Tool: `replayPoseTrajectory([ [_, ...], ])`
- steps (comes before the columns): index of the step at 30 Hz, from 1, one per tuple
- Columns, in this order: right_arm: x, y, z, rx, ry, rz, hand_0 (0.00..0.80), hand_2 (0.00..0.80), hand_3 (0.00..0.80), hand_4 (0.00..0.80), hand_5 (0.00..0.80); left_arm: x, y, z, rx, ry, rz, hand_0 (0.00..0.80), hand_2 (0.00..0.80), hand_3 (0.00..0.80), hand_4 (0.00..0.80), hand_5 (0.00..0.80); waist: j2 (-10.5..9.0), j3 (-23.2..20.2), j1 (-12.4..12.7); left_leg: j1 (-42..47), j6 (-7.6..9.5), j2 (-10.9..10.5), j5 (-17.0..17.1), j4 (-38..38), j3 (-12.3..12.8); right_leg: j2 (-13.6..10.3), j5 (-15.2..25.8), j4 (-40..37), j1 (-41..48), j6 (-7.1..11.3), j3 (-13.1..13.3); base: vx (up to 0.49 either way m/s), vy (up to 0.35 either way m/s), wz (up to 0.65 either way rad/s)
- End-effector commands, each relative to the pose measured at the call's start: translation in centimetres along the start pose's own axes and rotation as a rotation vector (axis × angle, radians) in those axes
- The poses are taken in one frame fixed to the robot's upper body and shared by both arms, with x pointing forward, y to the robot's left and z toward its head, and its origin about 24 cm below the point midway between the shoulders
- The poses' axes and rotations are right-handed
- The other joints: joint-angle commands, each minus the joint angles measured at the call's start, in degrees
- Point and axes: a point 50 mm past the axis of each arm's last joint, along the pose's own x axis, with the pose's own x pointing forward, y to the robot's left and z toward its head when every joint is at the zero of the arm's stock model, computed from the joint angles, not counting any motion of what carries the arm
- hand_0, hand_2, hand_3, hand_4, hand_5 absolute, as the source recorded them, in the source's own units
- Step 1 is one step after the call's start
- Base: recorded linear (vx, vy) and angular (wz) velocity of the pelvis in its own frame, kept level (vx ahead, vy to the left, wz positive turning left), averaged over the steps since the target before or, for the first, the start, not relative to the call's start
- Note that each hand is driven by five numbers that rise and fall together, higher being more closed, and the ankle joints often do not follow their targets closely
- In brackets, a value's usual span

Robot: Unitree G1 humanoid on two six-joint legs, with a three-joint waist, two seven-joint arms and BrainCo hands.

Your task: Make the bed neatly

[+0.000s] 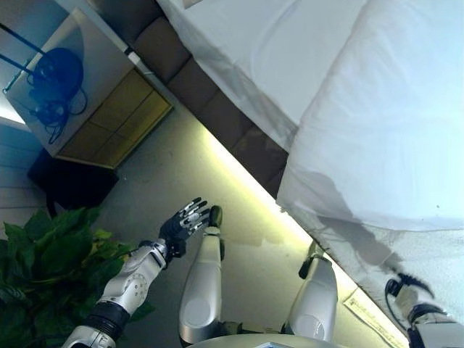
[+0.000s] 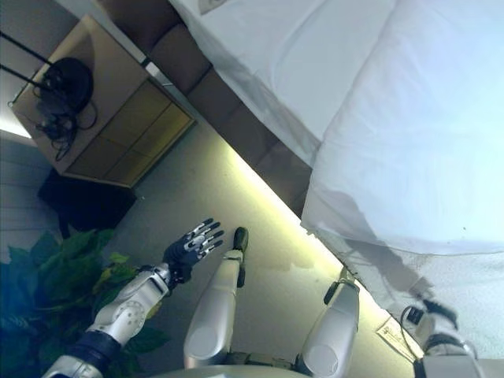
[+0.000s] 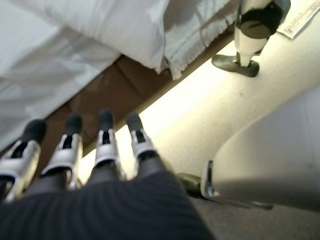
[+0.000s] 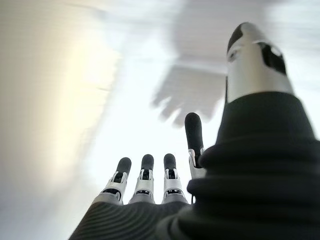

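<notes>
Leftmost, a leafy plant and a wooden nightstand stand by the floor. Left hand hangs over the floor beside the bed, fingers straight and spread, holding nothing. Bed runs across the upper right: a brown base under a white sheet, with a white duvet lying over it, its edge drooping past the mattress side. Right hand shows low at the far right over the textured white cover below the duvet's edge, fingers straight, empty; its shadow falls on the cloth.

Judgement: approach step, no cloth gripped yet. Next move likely calls for the right hand to reach the duvet's hanging edge, pinch it, and draw it straight.
</notes>
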Motion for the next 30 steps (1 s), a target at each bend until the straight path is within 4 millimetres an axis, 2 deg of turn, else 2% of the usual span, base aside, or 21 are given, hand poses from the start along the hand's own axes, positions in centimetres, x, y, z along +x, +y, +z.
replayPoseTrajectory([
  [1,-0.3,0.5,3.6,0.262,-0.177,0.04,0.0,0.0,0.0,0.0,0.0,-0.6,0.7,2.7,0.08,-0.043,0.0,0.0,0.0,0.0,0.0,0.0,-2.0,0.7,1.3,1.1,2.11,1.1,-1.4,1.5,-1.8,-1.9,11.6,-5.3,-1.3,-0.02,0.3,0.034,-0.045,0.01],
  [4,-0.7,1.0,5.4,0.402,-0.219,0.106,0.0,0.0,0.0,0.0,0.0,-0.6,0.9,2.8,0.081,-0.026,0.004,0.0,0.0,0.0,0.0,0.0,-2.27,0.0,1.3,1.4,2.2,1.1,-1.5,1.2,-1.7,-2.1,11.5,-5.1,-1.3,-0.04,0.0,0.027,-0.022,0.04],
  [7,-0.4,0.6,7.0,0.555,-0.208,0.162,0.0,0.0,0.0,0.0,0.0,-0.4,1.1,3.0,0.088,-0.018,0.002,0.0,0.0,0.0,0.0,0.0,-2.18,-0.4,1.7,1.3,2.22,1.3,-1.5,1.3,-1.8,-2.5,11.4,-4.5,-1.7,0.02,-0.3,0.003,-0.006,0.01],
  [13,0.2,0.3,7.1,0.802,-0.123,0.213,0.0,0.0,0.0,0.0,0.0,0.2,0.9,3.3,0.104,-0.005,0.004,0.0,0.0,0.0,0.0,0.0,-2.16,-0.7,2.5,0.2,2.28,1.1,-1.5,2.0,-1.7,-2.8,11.2,-3.5,-2.9,-0.03,-0.8,0.003,-0.018,0.01],
  [15,0.5,-0.2,6.5,0.891,-0.074,0.217,0.0,0.0,0.0,0.0,0.0,0.3,0.8,3.4,0.109,-0.003,0.0,0.0,0.0,0.0,0.0,0.0,-1.97,-0.6,2.7,-0.2,2.37,1.0,-1.5,2.1,-1.7,-2.9,11.1,-3.3,-3.2,-0.01,-1.0,-0.006,-0.003,0.02],
  [18,0.7,-0.1,5.2,0.936,-0.019,0.229,0.0,0.0,0.0,0.0,0.0,0.5,0.8,3.1,0.108,0.001,-0.001,0.0,0.0,0.0,0.0,0.0,-1.87,-0.8,2.9,-0.3,2.35,0.9,-1.4,2.2,-1.5,-2.9,11.1,-3.2,-3.2,-0.03,-1.1,0.009,0.002,0.1],
  [25,0.2,0.1,-1.5,0.936,0.195,0.144,0.0,0.0,0.0,0.0,0.0,0.5,0.8,2.6,0.093,-0.005,0.006,0.0,0.0,0.0,0.0,0.0,-2.18,-1.2,2.1,0.2,2.22,1.0,-1.6,2.3,-1.1,-2.4,10.8,-2.9,-3.2,-0.05,-0.4,0.012,0.006,0.02],
  [28,0.1,-1.5,-3.7,0.924,0.258,0.039,0.0,0.0,0.0,0.0,0.0,0.7,0.7,2.3,0.084,-0.014,0.009,0.0,0.0,0.0,0.0,0.0,-1.88,-1.0,1.6,0.3,2.18,0.9,-1.6,2.2,-0.9,-2.1,10.7,-3.1,-3.2,0.11,0.1,-0.006,0.023,-0.01],
  [30,0.1,-2.6,-4.1,0.941,0.26,-0.004,0.0,0.0,0.0,0.0,0.0,0.7,0.6,2.3,0.081,-0.018,0.017,0.0,0.0,0.0,0.0,0.0,-1.89,-0.8,1.3,0.4,2.15,0.9,-1.7,2.1,-0.9,-1.8,10.7,-3.4,-3.1,0.2,0.3,0.0,0.0,0.0],
])
